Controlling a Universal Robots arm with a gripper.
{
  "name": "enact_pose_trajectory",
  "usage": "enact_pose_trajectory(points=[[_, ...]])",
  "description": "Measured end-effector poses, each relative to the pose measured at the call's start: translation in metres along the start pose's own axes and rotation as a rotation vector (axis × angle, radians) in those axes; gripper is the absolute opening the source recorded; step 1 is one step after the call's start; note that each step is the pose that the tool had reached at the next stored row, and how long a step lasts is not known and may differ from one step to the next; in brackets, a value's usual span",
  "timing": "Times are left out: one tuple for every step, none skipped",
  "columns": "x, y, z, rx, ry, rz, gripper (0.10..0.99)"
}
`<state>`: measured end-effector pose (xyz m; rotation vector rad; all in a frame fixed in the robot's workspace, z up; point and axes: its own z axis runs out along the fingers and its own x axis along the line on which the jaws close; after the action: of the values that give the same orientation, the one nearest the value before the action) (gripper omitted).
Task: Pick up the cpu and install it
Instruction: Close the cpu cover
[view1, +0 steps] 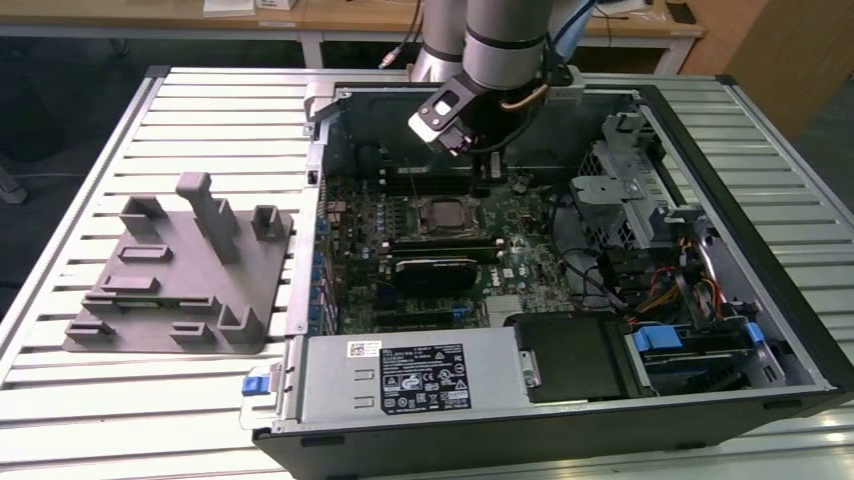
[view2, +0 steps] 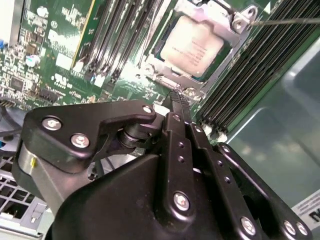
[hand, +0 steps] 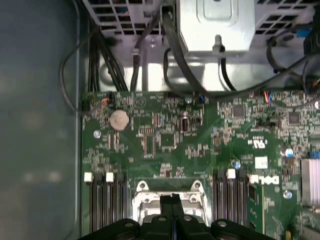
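One Universal Robots arm reaches down into the open computer case from the upper centre of the exterior view. Its gripper hangs over the motherboard. In both wrist views the two black fingers lie pressed together with nothing between them.

The cpu is not in the gripper. It lies flat in its socket on the board, silvery top up, with the socket's metal frame round it and a thin wire lever beside it. In the exterior view it sits just left of centre, below the gripper, with the memory slots next to it. From the second wrist view the fingertips look near the socket's edge but apart from the chip, though I cannot tell whether they touch the frame.

The grey plastic fixture stands well apart on the slatted table, at the exterior view's left.

By my judgement the chip is placed, and the step in hand is locking the socket with its lever. To do that well:
- Keep the closed fingers square to the board.
- Avoid any sideways push, which could skew the chip.
- Keep the fingertips on the lever and off the memory slots.
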<state>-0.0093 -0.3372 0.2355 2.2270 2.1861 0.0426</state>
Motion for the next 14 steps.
enact_pose_trajectory(points=[[0.0000, -0.0011, 0.0000, 0.000, 0.0001, 0.000, 0.106], [0.0000, -0.0022, 0.0000, 0.000, 0.0001, 0.000, 0.106], [0.0000, -0.0036, 0.0000, 0.000, 0.0001, 0.001, 0.106], [-0.0001, -0.0053, 0.0000, 0.000, 0.0003, 0.001, 0.106], [-0.0001, -0.0073, 0.0001, 0.000, 0.0003, 0.001, 0.106], [-0.0002, -0.0090, 0.0002, 0.000, 0.0002, 0.001, 0.106], [-0.0002, -0.0104, 0.0004, 0.000, 0.0000, 0.002, 0.106], [-0.0002, -0.0117, 0.0008, 0.000, 0.0000, 0.002, 0.106], [-0.0003, -0.0132, 0.0012, 0.000, 0.0000, 0.002, 0.106], [-0.0005, -0.0148, 0.0016, 0.000, 0.0000, 0.003, 0.106], [-0.0008, -0.0164, 0.0020, 0.000, -0.0001, 0.003, 0.106], [-0.0010, -0.0181, 0.0026, 0.000, 0.0000, 0.004, 0.106], [-0.0012, -0.0196, 0.0031, 0.000, 0.0000, 0.004, 0.106], [-0.0015, -0.0213, 0.0036, 0.000, 0.0000, 0.005, 0.106]])
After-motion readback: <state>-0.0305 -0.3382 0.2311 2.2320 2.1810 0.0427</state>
